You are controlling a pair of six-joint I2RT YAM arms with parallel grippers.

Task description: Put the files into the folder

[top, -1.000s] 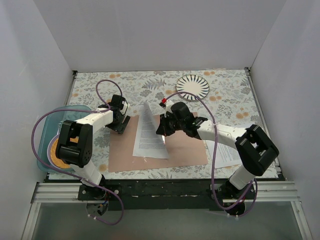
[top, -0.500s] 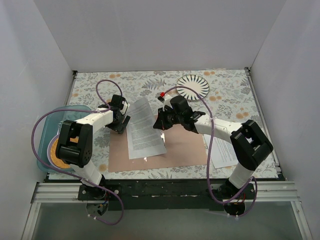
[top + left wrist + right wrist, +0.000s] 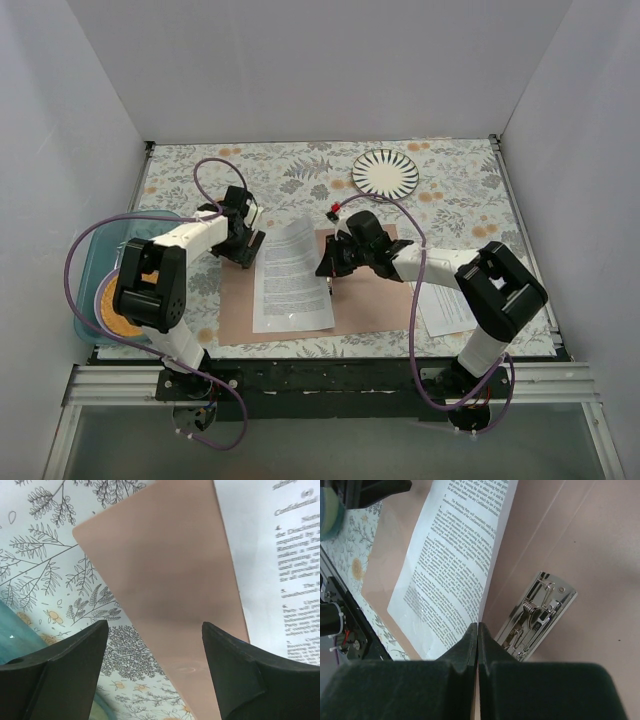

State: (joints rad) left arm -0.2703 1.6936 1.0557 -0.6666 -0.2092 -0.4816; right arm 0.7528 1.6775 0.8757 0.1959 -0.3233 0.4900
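Note:
The brown folder lies open on the table, its silver fastener showing in the right wrist view. One printed sheet lies nearly flat on the folder's left half. My right gripper is shut on that sheet's right edge, just left of the fastener; in its wrist view the jaws pinch the sheet. My left gripper is open over the folder's far left corner, holding nothing. Its wrist view shows the folder, the sheet and the gripper.
More printed sheets lie on the table right of the folder, partly under the right arm. A round striped plate sits at the back. A teal tray with a round orange thing stands at the left edge.
My right gripper has lowered the sheet's right edge a little and straightened the sheet over the folder's left half. The left gripper has barely moved.

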